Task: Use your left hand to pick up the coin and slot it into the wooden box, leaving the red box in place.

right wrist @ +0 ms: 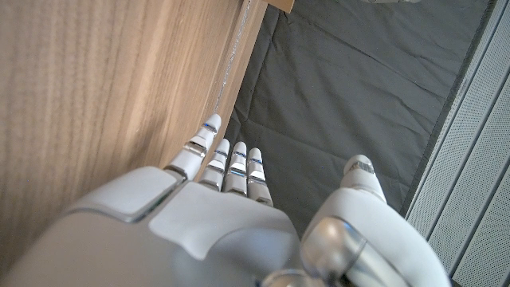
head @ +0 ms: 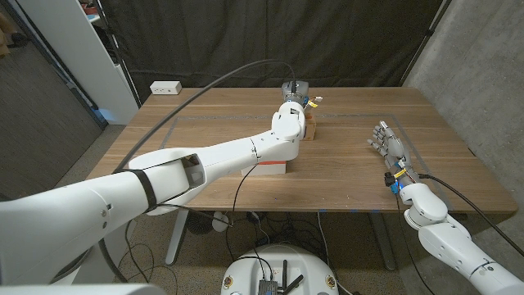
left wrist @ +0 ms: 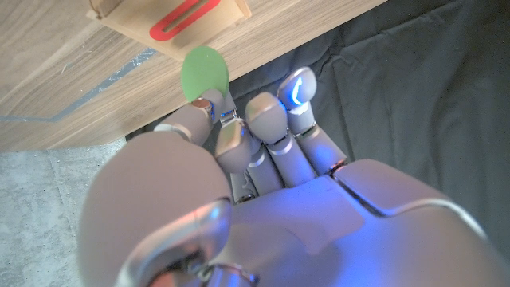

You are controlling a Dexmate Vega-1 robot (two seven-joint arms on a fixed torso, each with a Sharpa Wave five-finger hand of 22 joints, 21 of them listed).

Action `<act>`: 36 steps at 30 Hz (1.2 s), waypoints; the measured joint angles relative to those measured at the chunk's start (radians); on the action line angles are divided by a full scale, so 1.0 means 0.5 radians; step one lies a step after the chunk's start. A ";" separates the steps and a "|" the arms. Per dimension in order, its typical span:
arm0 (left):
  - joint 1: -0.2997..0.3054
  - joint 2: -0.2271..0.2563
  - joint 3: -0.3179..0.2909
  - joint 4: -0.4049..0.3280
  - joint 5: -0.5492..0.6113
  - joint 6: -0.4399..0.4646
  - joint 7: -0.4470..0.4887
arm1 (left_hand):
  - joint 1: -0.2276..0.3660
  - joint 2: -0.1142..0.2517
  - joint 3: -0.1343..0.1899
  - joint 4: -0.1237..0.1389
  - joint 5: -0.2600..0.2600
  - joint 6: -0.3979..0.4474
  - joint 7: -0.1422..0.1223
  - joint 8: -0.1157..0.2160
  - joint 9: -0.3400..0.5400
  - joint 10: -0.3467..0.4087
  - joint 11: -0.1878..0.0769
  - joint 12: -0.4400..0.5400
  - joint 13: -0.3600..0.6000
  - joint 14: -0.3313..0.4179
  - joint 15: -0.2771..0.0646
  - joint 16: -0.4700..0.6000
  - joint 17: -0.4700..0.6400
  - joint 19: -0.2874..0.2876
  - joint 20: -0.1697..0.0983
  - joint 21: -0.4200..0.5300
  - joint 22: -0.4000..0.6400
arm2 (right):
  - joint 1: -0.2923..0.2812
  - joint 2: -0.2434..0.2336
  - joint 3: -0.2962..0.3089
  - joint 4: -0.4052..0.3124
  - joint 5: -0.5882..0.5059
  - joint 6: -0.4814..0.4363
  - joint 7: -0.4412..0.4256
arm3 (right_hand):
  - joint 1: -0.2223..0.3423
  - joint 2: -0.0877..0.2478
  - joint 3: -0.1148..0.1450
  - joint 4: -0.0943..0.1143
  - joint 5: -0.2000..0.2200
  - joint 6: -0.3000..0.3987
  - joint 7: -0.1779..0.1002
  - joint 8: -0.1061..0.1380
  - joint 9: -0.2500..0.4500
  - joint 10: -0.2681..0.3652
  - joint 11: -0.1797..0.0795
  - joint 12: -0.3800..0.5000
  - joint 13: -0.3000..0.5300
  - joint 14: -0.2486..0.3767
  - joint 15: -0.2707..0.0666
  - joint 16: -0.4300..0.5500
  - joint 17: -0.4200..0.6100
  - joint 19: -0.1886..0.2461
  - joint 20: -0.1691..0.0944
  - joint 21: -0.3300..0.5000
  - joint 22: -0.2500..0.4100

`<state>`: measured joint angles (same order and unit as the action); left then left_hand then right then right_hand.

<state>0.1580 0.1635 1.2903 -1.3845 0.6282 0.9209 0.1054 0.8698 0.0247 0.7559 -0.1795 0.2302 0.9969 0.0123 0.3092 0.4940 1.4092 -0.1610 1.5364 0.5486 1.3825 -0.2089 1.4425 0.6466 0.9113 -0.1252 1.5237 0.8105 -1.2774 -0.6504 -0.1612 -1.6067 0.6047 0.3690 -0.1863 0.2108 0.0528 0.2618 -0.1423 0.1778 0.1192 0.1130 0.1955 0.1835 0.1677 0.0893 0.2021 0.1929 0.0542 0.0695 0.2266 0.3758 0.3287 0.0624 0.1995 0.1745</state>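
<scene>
misalignment is the main risk: the left hand pinches the green coin at its fingertips, just short of the red-rimmed slot in the wooden box, and a coin arriving tilted could catch the rim, slip from so light a pinch, or nudge the box. in the head view the left hand hovers over the box at about 12 o'clock on the table, its forearm passing over a white-sided object, probably the red box, whose top is covered. coin and slot are too small to read there. the right hand waits near 3 o'clock, fingers apart, holding nothing.
</scene>
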 measured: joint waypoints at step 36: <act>0.069 -0.053 -0.066 0.153 0.005 -0.138 0.108 | 0.008 -0.008 0.000 0.000 0.006 0.007 -0.006 -0.024 0.018 0.000 0.000 -0.012 0.005 0.000 0.000 -0.008 0.003 -0.011 0.004 0.000 -0.017 | 0.036 0.020 -0.025 0.036 -0.009 -0.014 -0.013 | 0.000 0.000 0.000 0.000 0.000 0.000 0.000 0.000 0.000 0.000 0.000 0.000 0.000 0.000 0.000 0.000 0.000 0.000 0.000 0.000 0.000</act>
<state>0.1926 0.1370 1.2573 -1.3082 0.6308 0.8519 0.1594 0.8738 0.0207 0.7559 -0.1795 0.2332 1.0003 0.0092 0.2973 0.5028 1.4092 -0.1609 1.5302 0.5509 1.3825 -0.2089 1.4386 0.6484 0.9057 -0.1235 1.5235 0.8021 -1.2593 -0.6407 -0.1738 -1.5889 0.6003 0.3622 -0.1929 0.2108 0.0528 0.2618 -0.1423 0.1778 0.1192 0.1130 0.1955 0.1835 0.1677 0.0893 0.2021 0.1929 0.0542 0.0695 0.2266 0.3758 0.3287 0.0623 0.1995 0.1745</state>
